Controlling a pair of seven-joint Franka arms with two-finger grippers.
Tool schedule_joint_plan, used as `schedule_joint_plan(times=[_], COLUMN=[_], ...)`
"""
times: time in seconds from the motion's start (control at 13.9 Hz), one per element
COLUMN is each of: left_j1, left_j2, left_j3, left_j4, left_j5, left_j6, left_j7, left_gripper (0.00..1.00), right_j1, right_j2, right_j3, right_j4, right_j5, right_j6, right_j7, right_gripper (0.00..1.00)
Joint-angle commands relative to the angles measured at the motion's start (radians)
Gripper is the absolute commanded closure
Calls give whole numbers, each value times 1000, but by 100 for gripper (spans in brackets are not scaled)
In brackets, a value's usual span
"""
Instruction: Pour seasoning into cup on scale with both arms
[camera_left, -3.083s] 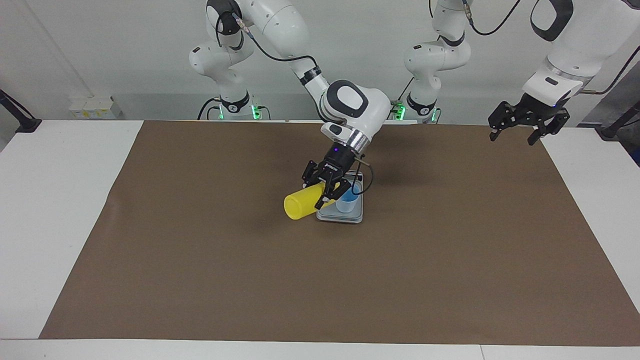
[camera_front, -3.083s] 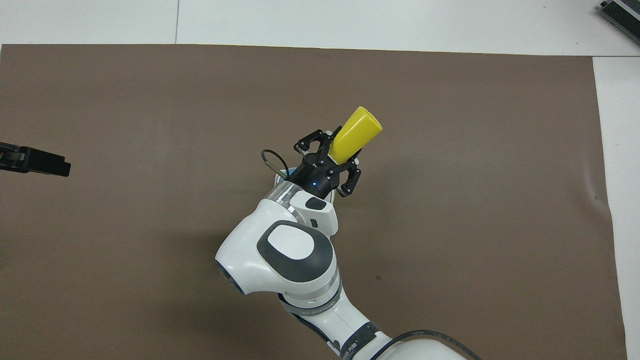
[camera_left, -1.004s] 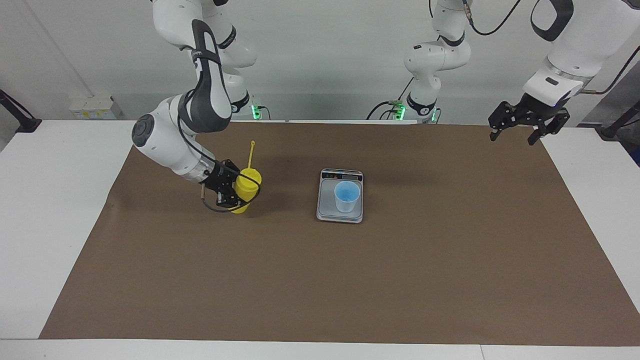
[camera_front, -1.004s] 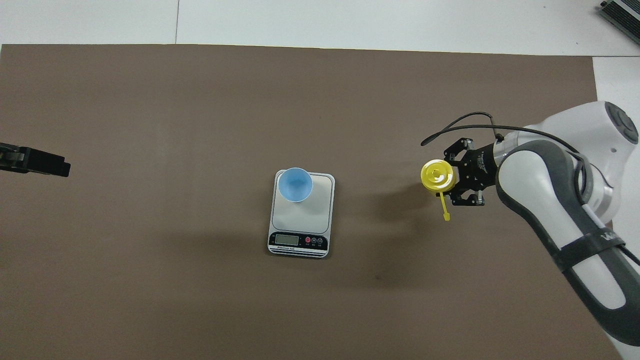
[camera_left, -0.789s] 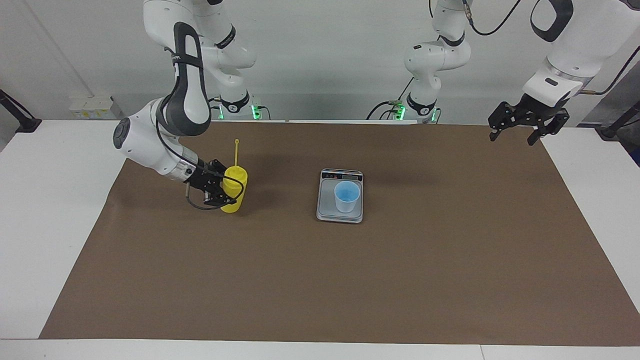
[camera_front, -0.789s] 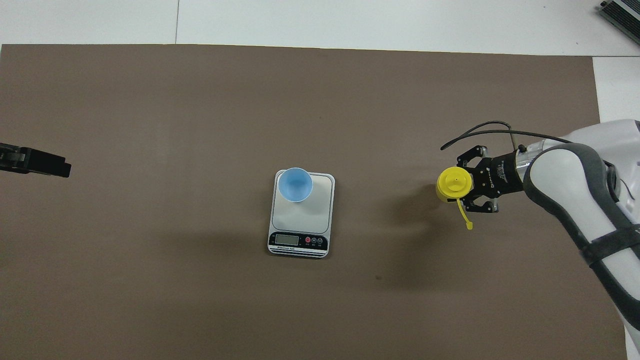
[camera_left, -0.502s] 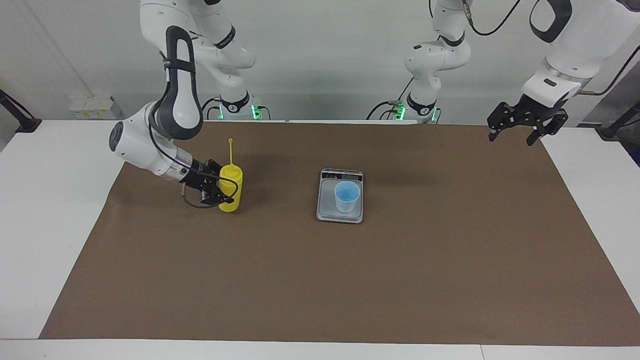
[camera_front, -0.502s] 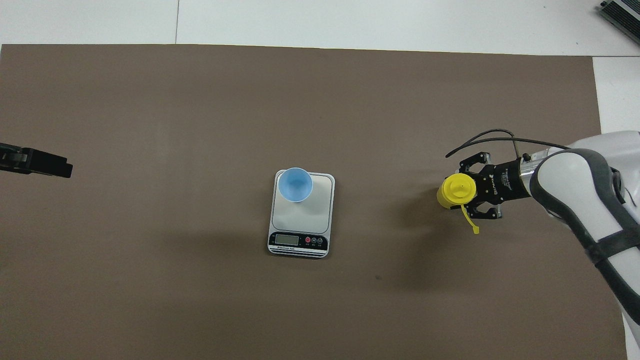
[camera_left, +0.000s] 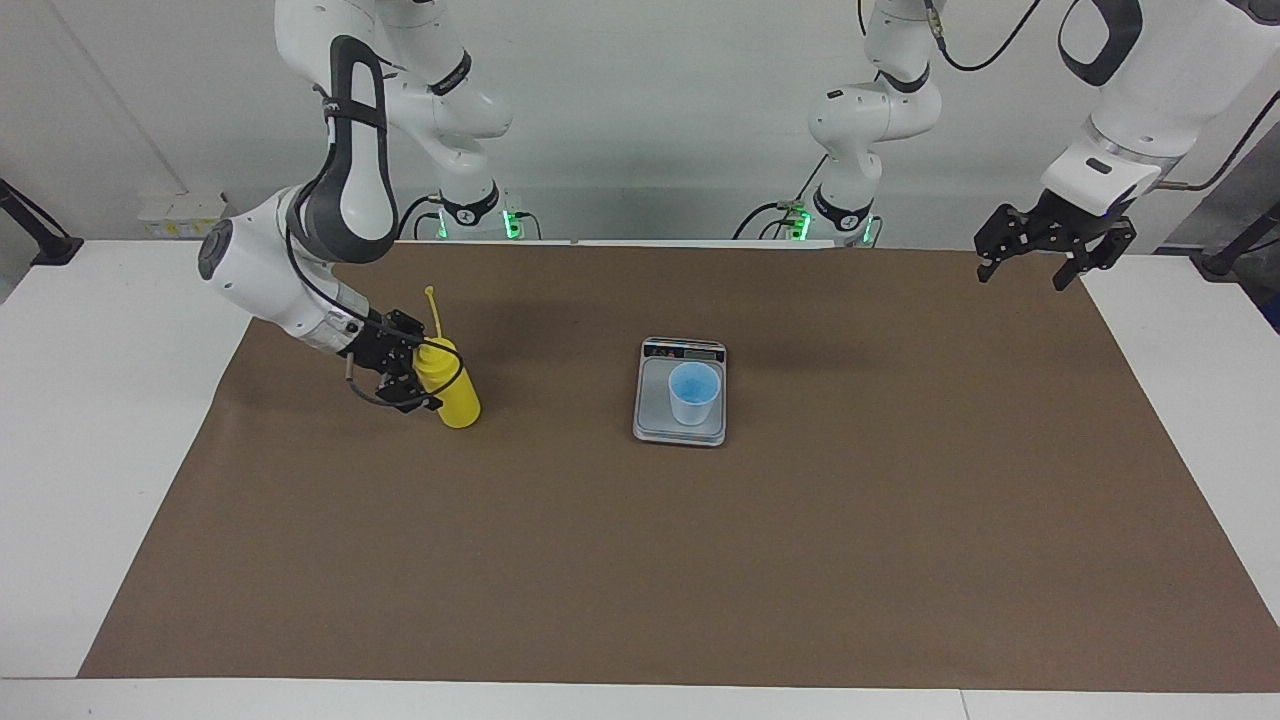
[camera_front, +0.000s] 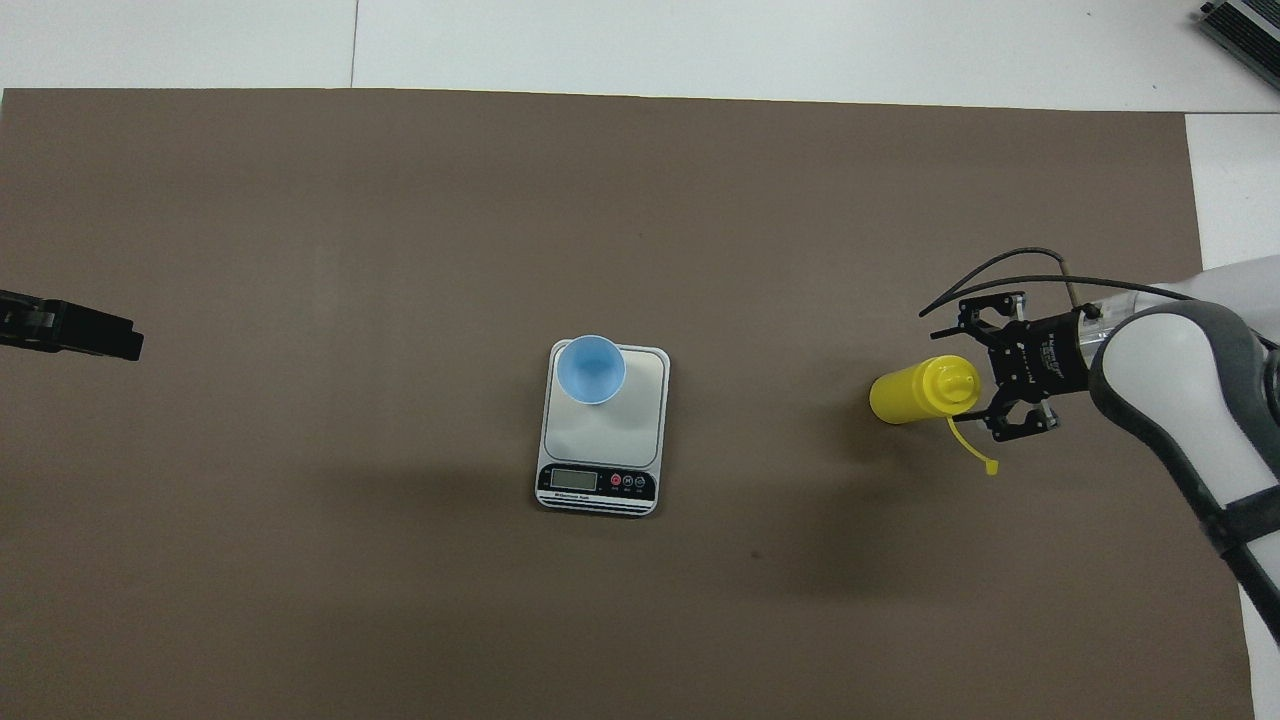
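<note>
A brown mat (camera_left: 640, 560) is covering most of a white table (camera_left: 90, 420), its bare white margins showing at both ends and along the edge farthest from the robots. A pale wall is closing off the room at the robots' end, where green lights are glowing at the two arm bases. Near the mat's middle the scale (camera_left: 655, 415) is lying flat, its dark display strip turned toward the robots, and the cup (camera_left: 693, 392) is standing upright on its platform, at the part farthest from the display.

Toward the right arm's end of the mat, well apart from the scale, the bottle (camera_left: 452, 388) is resting with its base on the mat and standing upright, its top beside the right gripper (camera_left: 408, 372). That gripper is sitting low at the bottle's upper part, fingers spread to either side of the neck (whether they are pressing on it cannot be told). The thin cap strap is sticking up from the top.

The left gripper (camera_left: 1055, 243) is waiting in the air over the mat's corner at the left arm's end, fingers apart and holding nothing.
</note>
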Motion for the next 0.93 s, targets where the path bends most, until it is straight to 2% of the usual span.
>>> schedule_joint_plan(times=[0.0,0.29,0.5,0.65,0.86], left_j1=[-4,-3,-4,2,10], left_j2=[-32,-35,-35,-35,-7], left_j3=[-2,-2,-2,0,3], left_j4=[-30,-37,-37,-42,7], left_j5=[18,18,18,18,6], left_j6=[-5,8,5,13,-5], left_j7=[-2,-8,-6,-11,-14], left_gripper=[0,0,0,0,0], right_j1=[-22,-12,28,59,131], right_j2=[-42,-109,-163,-169,-140], right_j3=[6,15,21,21,26], right_j4=[11,52,67,94,213], right_j5=[-101,-336,-365,-368,-494], right_j6=[0,-8,-16,-45,-140], right_j7=[-113,-390,-556,-566,-578], right_gripper=[0,0,0,0,0])
